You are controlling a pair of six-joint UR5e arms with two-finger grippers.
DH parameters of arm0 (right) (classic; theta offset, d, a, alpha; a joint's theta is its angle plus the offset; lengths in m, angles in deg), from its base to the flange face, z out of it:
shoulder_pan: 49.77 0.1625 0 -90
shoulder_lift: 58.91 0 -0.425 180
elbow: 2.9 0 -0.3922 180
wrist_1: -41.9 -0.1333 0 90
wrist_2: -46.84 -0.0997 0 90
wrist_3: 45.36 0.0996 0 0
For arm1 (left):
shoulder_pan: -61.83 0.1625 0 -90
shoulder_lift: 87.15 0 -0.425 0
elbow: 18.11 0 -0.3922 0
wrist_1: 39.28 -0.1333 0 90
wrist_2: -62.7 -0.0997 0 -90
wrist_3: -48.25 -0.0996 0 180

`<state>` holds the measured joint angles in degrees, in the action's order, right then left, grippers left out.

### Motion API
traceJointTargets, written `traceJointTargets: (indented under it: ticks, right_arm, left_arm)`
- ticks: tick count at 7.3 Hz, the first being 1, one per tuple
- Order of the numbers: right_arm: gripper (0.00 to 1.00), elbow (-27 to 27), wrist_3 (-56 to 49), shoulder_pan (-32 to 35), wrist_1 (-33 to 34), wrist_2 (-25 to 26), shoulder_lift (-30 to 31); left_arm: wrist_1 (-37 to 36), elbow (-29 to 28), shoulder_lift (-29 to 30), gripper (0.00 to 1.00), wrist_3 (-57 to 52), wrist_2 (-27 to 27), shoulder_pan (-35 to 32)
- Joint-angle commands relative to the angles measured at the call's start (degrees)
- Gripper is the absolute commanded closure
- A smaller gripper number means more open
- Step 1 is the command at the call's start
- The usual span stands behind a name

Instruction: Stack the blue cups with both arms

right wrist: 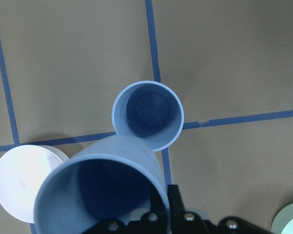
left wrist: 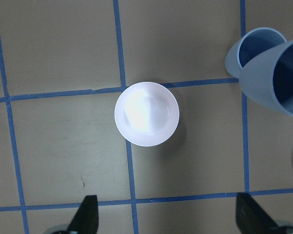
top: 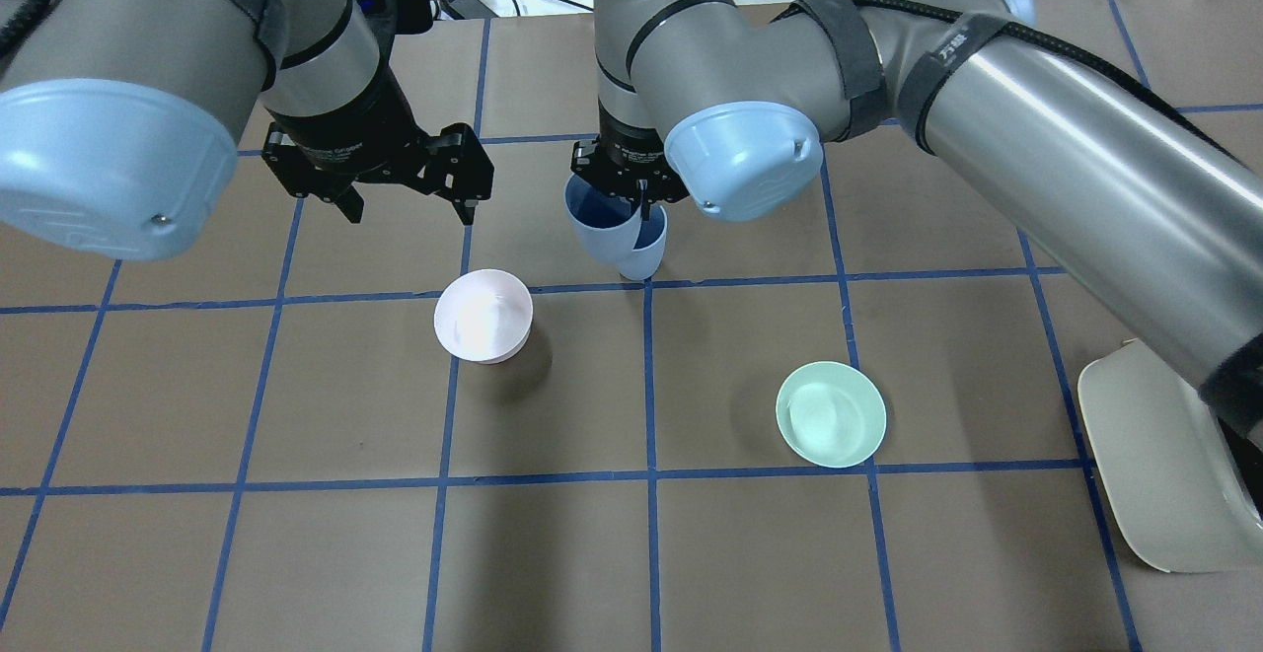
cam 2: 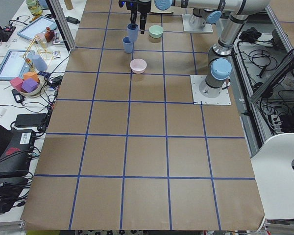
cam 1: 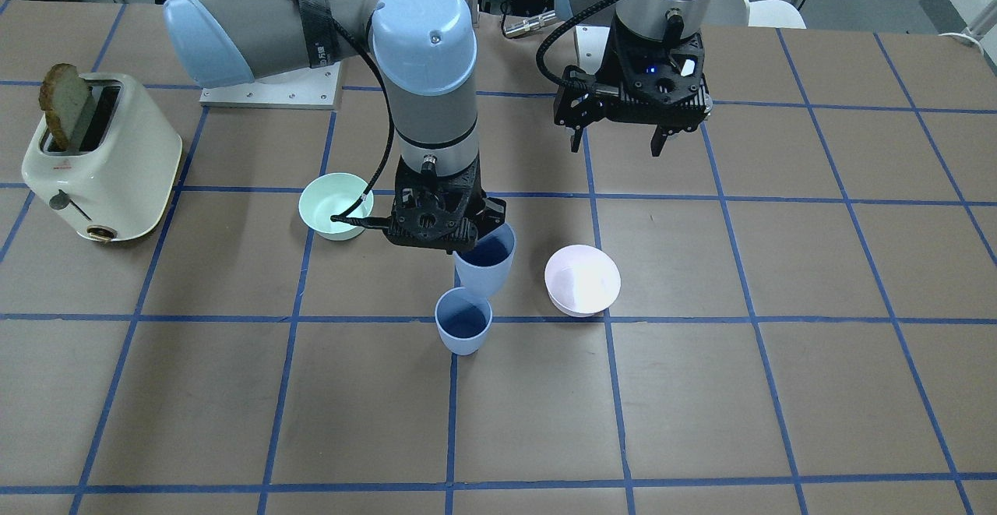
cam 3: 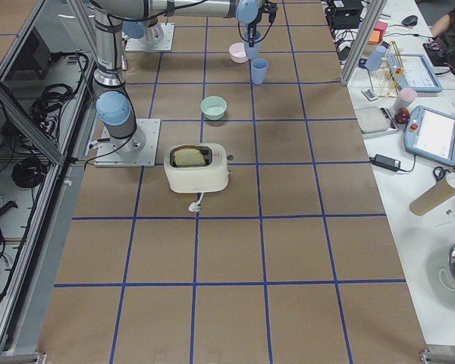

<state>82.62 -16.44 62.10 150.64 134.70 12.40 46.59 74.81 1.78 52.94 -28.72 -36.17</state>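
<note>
Near standing cup (cam 1: 463,322), right gripper (cam 1: 473,241) holds tilted cup (cam 1: 487,262)

The front-facing camera looks steeply down from across the surface (cam 1: 701,421), with the robot base (cam 1: 269,96) at 12 o'clock; the overhead one looks forward from behind the shoulders. Both frame the pink bowl (cam 1: 582,280) and mint-green bowl (cam 1: 336,205). Two end cameras sit far back, looking along its length. Wrist cameras point straight down, close in — left over the pink bowl, right over the upright blue cup (right wrist: 147,114), lifted blue cup (right wrist: 97,195) at 7 o'clock.
</note>
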Motion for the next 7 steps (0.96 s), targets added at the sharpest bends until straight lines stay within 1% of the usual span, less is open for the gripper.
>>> traceJointTargets:
  ticks: [1, 3, 7]
  right_arm:
    - [1.00, 0.0, -2.1, -1.4, 0.3, 0.0, -0.5]
    - [1.00, 0.1, -2.4, -1.9, 0.5, -0.1, -1.1]
    - [1.00, -0.2, -2.1, -2.2, 2.8, -0.1, -2.2]
  left_arm:
    - [-0.4, -0.8, 0.6, 0.00, 0.0, 0.1, 0.4]
    - [4.4, -4.4, 1.8, 0.00, 1.9, -0.2, 0.4]
    - [3.9, -4.0, 2.2, 0.00, 2.0, -0.2, 0.3]
